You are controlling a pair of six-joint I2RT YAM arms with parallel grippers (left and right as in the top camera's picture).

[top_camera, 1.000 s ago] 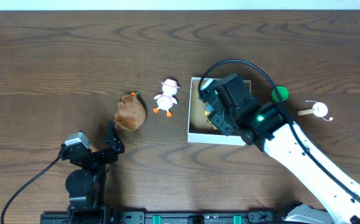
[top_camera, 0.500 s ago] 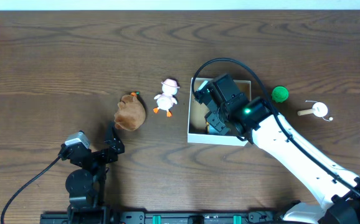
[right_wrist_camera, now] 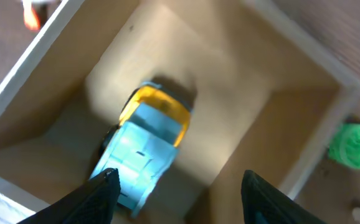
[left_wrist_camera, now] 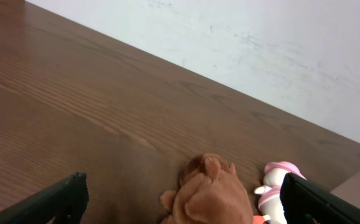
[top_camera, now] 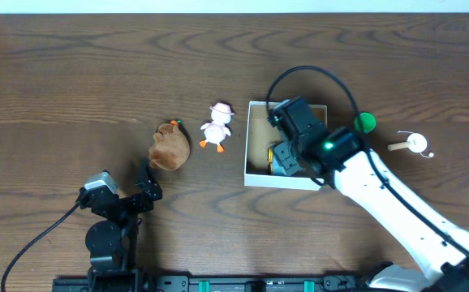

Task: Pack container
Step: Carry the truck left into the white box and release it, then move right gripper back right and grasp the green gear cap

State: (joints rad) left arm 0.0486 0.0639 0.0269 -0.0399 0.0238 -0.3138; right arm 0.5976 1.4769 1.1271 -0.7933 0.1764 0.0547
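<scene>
The left pincer is gaping wide and the right one is partly open, nothing gripped. The right gripper (right_wrist_camera: 179, 177) is hovering over the container (top_camera: 249, 158), which is sitting just right of centre in the overhead view, and a blue-and-yellow toy car (right_wrist_camera: 146, 149) is lying on its tan floor. The left gripper (left_wrist_camera: 180, 196) is sitting at the lower left, facing a brown plush (top_camera: 169, 146) and a little white duck (top_camera: 217, 126) lying near each other on the table (top_camera: 72, 81).

A toy car (right_wrist_camera: 146, 146) lay inside the container (top_camera: 259, 180) on the table (top_camera: 96, 73). Left of the container sat a duck figure (top_camera: 217, 126), then a plush toy (top_camera: 169, 146); right of it a ball (top_camera: 365, 122), then perhaps a spoon (top_camera: 409, 144).
</scene>
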